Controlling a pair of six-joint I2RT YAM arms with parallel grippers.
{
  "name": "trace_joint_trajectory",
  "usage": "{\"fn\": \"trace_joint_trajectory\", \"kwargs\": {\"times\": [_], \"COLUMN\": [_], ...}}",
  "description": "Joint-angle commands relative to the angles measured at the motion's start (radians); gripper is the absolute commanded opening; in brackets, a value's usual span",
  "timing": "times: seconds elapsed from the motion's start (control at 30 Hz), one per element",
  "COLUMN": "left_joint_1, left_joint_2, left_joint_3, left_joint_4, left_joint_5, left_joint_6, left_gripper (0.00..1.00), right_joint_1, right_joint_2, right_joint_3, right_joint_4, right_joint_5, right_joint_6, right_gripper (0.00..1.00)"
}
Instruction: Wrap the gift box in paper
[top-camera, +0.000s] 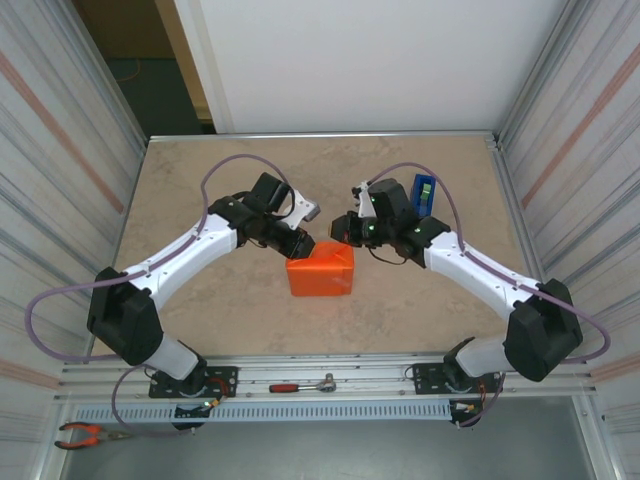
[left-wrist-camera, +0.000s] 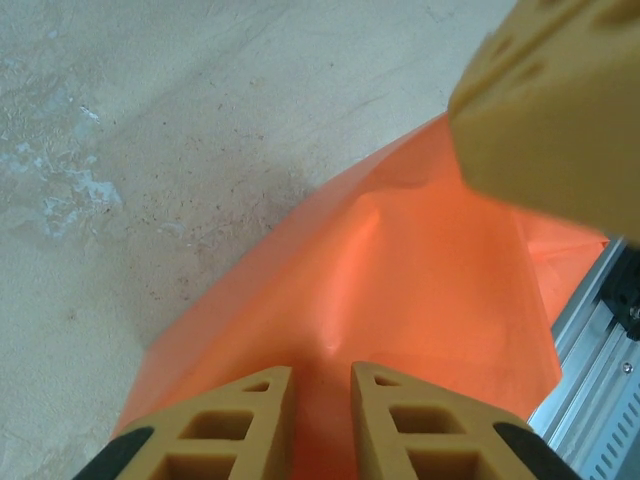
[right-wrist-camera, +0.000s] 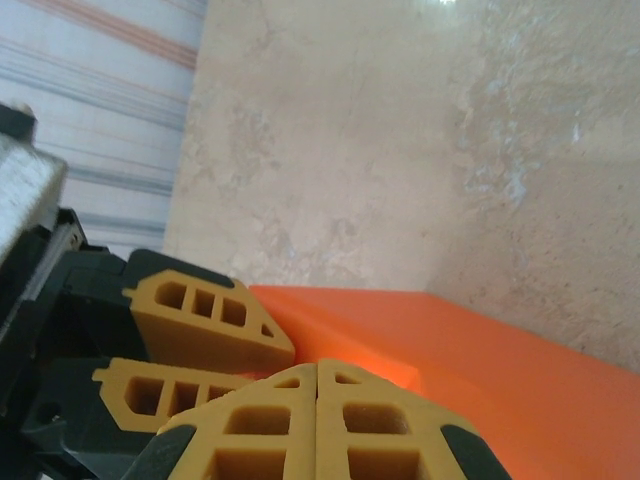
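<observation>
Left gripper (left-wrist-camera: 320, 375), narrowly parted, straddles the bright orange paper sheet (left-wrist-camera: 400, 285); right gripper (right-wrist-camera: 317, 368), fingertips touching, crowds alongside; blue tape dispenser (top-camera: 424, 190) behind.

The paper (top-camera: 320, 272) lies mid-tabletop (top-camera: 200, 310). The left claw (top-camera: 303, 245) sits at its far left corner and the right claw (top-camera: 345, 228) at its far right, seemingly touching it. A tape dispenser (top-camera: 424, 190) stands behind the right claw. A hand tool (top-camera: 303, 385) lies on the near rail (top-camera: 400, 372).
</observation>
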Motion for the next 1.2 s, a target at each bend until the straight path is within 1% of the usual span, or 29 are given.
{"fn": "trace_joint_trajectory", "kwargs": {"times": [0.0, 0.23, 0.47, 0.57, 0.7, 1.17], "left_joint_1": [-0.005, -0.001, 0.082, 0.083, 0.078, 0.037], "left_joint_2": [-0.023, -0.024, -0.033, -0.039, -0.05, -0.068], "left_joint_3": [-0.028, -0.017, 0.054, 0.067, 0.04, -0.055], "left_joint_4": [-0.046, -0.043, -0.034, -0.036, -0.024, 0.002], "left_joint_5": [-0.019, -0.011, 0.14, 0.179, 0.221, 0.224], "left_joint_6": [0.018, 0.013, -0.047, -0.053, -0.064, -0.052], "left_gripper": [0.22, 0.22, 0.24, 0.24, 0.24, 0.22], "right_joint_1": [0.031, 0.094, 0.095, 0.095, 0.095, 0.096], "right_joint_2": [0.022, -0.008, -0.028, -0.029, -0.028, -0.039], "right_joint_3": [0.011, -0.066, -0.14, -0.145, -0.154, -0.181], "right_joint_4": [-0.024, -0.026, 0.003, 0.014, 0.022, 0.025], "right_joint_5": [-0.006, 0.017, 0.037, 0.04, 0.041, 0.047], "right_joint_6": [-0.021, -0.026, -0.008, -0.002, 0.004, 0.013], "right_gripper": [0.0, 0.0, 0.0, 0.0, 0.0, 0.0]}}
